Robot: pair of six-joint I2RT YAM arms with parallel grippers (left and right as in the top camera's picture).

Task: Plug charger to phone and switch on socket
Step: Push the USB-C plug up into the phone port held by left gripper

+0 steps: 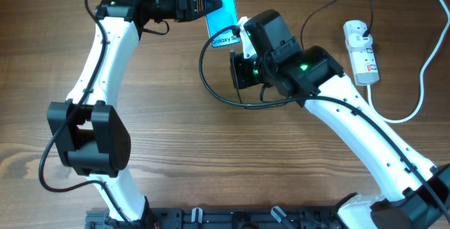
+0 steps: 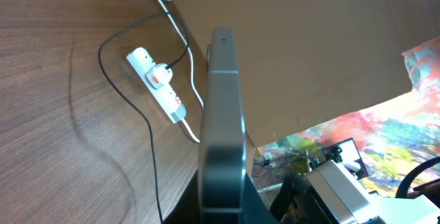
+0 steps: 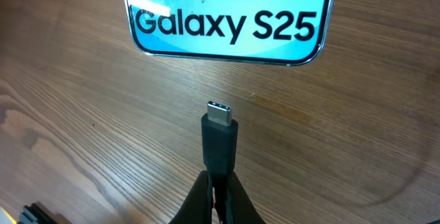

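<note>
The phone (image 1: 218,1) has a teal-blue screen, with its "Galaxy S25" end (image 3: 227,21) toward my right gripper. My left gripper (image 1: 209,5) is shut on the phone and holds it near the table's far edge. It shows edge-on in the left wrist view (image 2: 221,128). My right gripper (image 3: 218,191) is shut on the charger's black connector (image 3: 220,141). Its metal tip points at the phone's lower edge, a short gap away. The thin black cable (image 1: 206,81) loops across the table to a plug in the socket (image 1: 361,53), a white power strip at the right.
A thick white cord (image 1: 422,81) runs from the power strip toward the far right edge. The power strip (image 2: 159,83), the black cable (image 2: 141,117) and the white cord (image 2: 165,7) also show in the left wrist view. The table is brown wood.
</note>
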